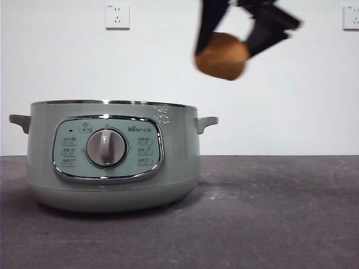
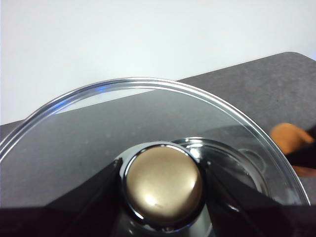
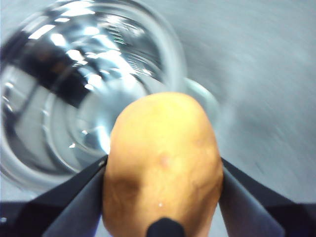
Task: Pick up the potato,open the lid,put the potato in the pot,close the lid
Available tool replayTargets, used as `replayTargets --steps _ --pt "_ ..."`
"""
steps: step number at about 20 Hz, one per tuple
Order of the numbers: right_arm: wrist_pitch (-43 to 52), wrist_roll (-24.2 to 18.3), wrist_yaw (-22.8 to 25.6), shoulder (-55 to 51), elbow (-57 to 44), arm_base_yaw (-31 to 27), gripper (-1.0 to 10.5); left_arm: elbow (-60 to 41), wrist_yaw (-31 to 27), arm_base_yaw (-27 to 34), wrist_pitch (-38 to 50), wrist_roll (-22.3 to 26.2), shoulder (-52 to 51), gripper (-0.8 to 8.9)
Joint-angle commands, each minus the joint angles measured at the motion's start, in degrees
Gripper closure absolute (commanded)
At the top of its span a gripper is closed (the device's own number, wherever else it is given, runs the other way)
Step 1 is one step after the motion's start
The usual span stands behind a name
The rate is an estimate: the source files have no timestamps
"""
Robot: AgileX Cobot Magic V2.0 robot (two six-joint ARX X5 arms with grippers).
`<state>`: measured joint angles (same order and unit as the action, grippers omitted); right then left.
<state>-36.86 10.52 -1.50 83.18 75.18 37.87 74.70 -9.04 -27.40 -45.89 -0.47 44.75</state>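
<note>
1. I had the right claw (image 1: 227, 42) clenched on the potato (image 1: 222, 55), high in the upper right of centre in the front view, up in the air and to the right of the pot (image 1: 112, 157).
2. The left claw (image 2: 163, 180) was clamped on the knob of the lid (image 2: 148, 123); in its wrist view the glass dome filled the lower frame, with the grey surface (image 2: 256, 84) showing behind it. The pot's rim looked bare in the front view, so I judged the lid off and held clear.
3. In the right wrist view the potato (image 3: 163, 163) sat squarely between the jaws, with the shiny open bowl of the pot (image 3: 74, 98) in the upper left. That view was blurred, so I would not call the alignment any finer.
4. To do this step well, I reckoned the potato needed carrying over the middle of the opening, not the near rim or handle.
5. I'd have lowered it inside before releasing, to spare a hard drop.
6. The lid wanted holding well aside throughout.
</note>
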Motion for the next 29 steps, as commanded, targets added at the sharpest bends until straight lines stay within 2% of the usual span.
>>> replayTargets --steps 1,6,9,13,20,21,23,24,27,29 --pt "-0.5 -3.3 -0.1 7.7 7.2 2.4 9.6 1.2 -1.6 0.0 0.8 0.7 -2.6 8.22" --pt "-4.9 -8.8 -0.1 25.5 25.7 6.1 9.6 1.2 -1.6 0.0 -1.2 0.7 -4.5 8.22" --pt "-5.6 -11.6 0.1 33.6 32.7 7.8 9.6 1.2 -1.6 0.0 -1.4 0.7 -4.5 8.22" --pt "-5.0 -13.0 0.1 40.4 35.5 8.4 9.6 1.2 -1.6 0.0 -1.7 0.7 -4.5 8.22" --pt "-5.7 -14.5 0.0 44.7 35.5 8.3 9.4 1.2 -1.6 0.0 -2.4 0.7 -4.4 8.22" --pt "-5.5 -14.5 0.0 44.7 35.5 8.4 9.0 1.2 -1.6 0.0 -2.7 0.7 -4.4 8.22" --pt "-5.5 -14.4 0.0 44.7 35.5 8.5 6.4 1.2 -1.6 0.0 -3.1 0.7 -4.4 8.22" --pt "-5.5 -14.4 0.1 44.7 35.5 8.5 5.8 1.2 -1.6 0.0 -3.1 0.7 -4.4 8.22" --pt "-5.6 -14.0 0.1 44.7 35.5 8.5 5.6 1.2 -1.6 0.0 -3.1 0.7 -4.4 8.22" --pt "-5.7 -13.8 0.1 44.7 35.5 8.5 5.0 1.2 -1.6 0.0 -3.1 0.7 -4.4 8.22"
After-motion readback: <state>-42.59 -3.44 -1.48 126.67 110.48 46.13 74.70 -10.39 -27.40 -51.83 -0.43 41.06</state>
